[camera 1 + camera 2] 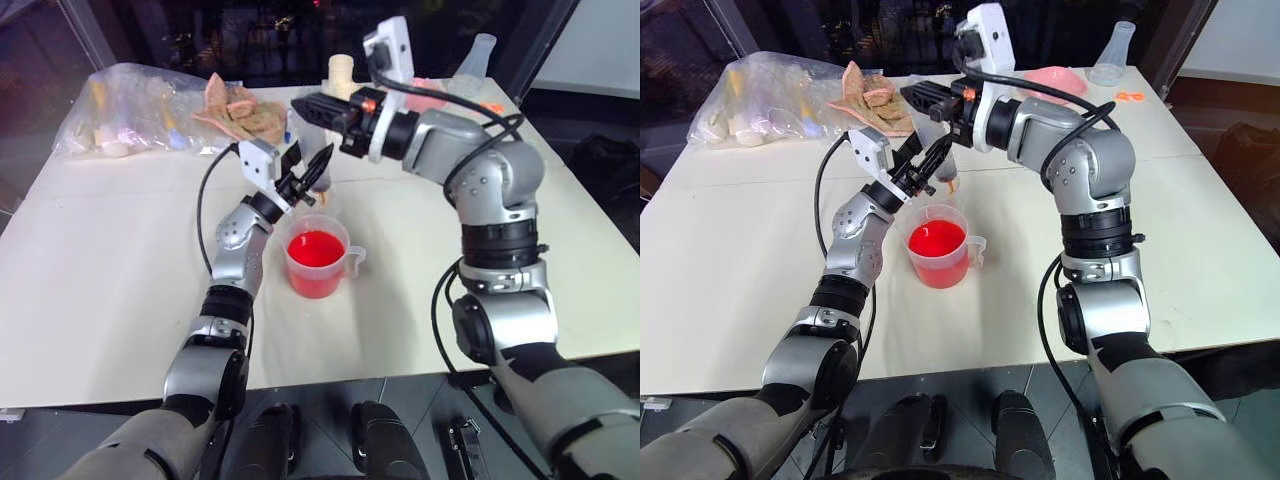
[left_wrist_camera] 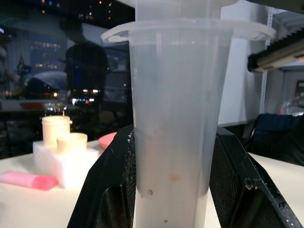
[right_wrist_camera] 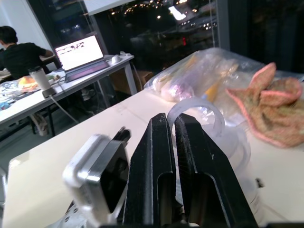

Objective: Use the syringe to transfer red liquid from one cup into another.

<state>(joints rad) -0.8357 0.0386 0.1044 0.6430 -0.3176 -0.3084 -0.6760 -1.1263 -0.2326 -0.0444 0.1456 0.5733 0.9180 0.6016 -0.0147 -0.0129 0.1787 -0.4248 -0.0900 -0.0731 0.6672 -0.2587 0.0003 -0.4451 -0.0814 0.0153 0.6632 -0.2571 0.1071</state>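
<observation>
- Syringe (image 2: 173, 118): clear barrel upright, long axis near vertical, tip down, clamped between your L fingers (image 2: 228, 180) just above and behind the cup (image 1: 318, 264).
- L gripper (image 1: 927, 166) grips the barrel low down; flange and plunger end stand free above it.
- R gripper (image 1: 312, 108) is at that top end, fingers (image 3: 199, 161) pressed together, pointing roughly level; the ring-shaped plunger top sits right at their tips in the wrist view. Can't tell if it's pinched or just touched.
- So R does the plunger, L steers the barrel. Tip looks slightly behind the red liquid (image 1: 315, 248), not in it yet; prob needs lowering before any draw.
- Cup w/ handle rests on the desk (image 1: 120, 250), roughly mid-table.
- Further back: rag (image 1: 240, 112), plastic bag (image 1: 130, 110), flask (image 1: 1112, 52).
</observation>
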